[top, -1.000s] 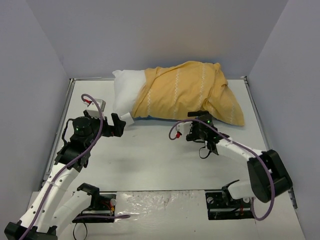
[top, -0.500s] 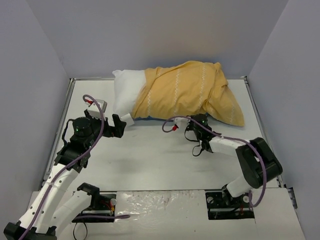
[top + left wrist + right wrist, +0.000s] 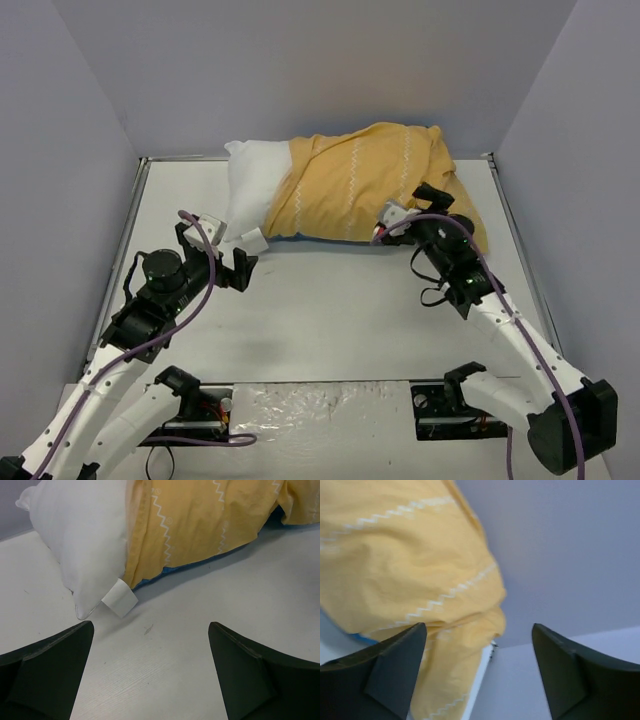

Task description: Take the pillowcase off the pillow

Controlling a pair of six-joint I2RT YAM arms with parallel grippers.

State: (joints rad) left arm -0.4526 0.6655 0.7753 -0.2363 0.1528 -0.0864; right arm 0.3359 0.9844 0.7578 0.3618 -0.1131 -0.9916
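Observation:
The pillowcase point(image 3: 370, 185), mustard yellow with white zigzag lines, covers most of the pillow at the back of the table; a blue edge shows under it in the left wrist view point(image 3: 200, 525). The white pillow point(image 3: 250, 185) sticks out of its left end, with a white tag point(image 3: 120, 600) at the near corner. My left gripper point(image 3: 240, 260) is open and empty, just short of that tag. My right gripper point(image 3: 425, 200) is open and empty, raised beside the pillowcase's right end point(image 3: 420, 580).
Grey walls close in the white table point(image 3: 330, 310) on the left, back and right. The table's right edge point(image 3: 515, 240) runs close to the pillowcase's right corner.
My right arm rose in front of the pillowcase's right part. My left gripper turned slightly but hardly moved.

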